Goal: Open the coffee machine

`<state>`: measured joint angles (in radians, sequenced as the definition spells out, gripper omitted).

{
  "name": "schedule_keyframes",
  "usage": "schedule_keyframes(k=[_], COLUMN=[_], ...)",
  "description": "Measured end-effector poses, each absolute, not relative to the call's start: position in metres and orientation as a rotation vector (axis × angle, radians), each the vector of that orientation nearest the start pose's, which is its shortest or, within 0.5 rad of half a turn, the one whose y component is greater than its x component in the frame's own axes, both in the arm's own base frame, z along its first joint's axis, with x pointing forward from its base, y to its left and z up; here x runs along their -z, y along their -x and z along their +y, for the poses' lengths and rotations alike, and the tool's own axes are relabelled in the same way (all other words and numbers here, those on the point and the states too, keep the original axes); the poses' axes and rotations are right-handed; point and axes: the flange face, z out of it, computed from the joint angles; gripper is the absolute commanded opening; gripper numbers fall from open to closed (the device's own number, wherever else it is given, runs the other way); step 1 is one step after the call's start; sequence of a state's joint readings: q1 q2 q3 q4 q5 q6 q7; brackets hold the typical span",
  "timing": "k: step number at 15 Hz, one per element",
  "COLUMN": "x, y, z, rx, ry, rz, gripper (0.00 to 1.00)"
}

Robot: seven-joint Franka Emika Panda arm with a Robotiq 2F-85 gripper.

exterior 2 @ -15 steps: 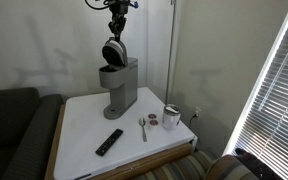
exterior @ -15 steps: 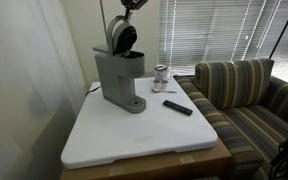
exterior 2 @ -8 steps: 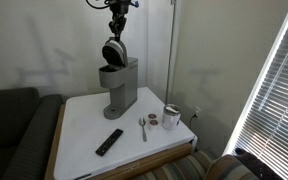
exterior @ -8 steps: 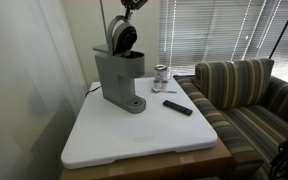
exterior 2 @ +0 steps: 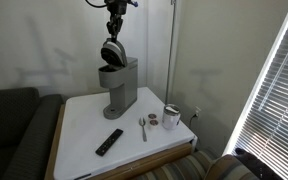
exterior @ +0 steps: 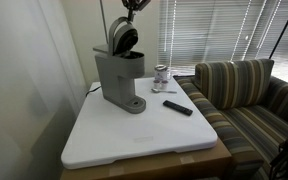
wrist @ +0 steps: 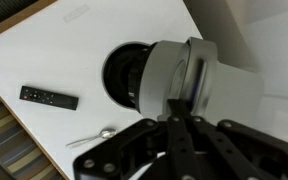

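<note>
Both jaws meet; our gripper (wrist: 180,122) holds nothing. Just below it the lid (exterior 2: 112,52) of the coffee machine (exterior 2: 121,85) stands raised, contact unclear.

Exterior views share coffee machine (exterior: 119,75); wrist looks down.

Coffee machine (exterior: 117,78): tall, boxy, grey, standing upright toward the rear of the white worktop (exterior: 134,135). Rounded lid (exterior: 123,38) is hinged up, near vertical, with its dark lining exposed. Brew chamber (wrist: 129,75) is open. Round drip base (exterior: 134,104) at the foot.
</note>
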<state>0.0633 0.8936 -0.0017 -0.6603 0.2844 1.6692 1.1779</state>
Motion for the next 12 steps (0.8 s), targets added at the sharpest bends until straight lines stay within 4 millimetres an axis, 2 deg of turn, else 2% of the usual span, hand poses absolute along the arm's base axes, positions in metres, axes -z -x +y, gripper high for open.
schedule_keyframes(k=[5, 12], x=[-0.462, -0.477], y=[-0.764, -0.74], z=[0.084, 0.092], rx=[-0.205, -0.347], ry=[2.515, 2.663], rz=[1.405, 1.207], gripper=[0.0, 0.0])
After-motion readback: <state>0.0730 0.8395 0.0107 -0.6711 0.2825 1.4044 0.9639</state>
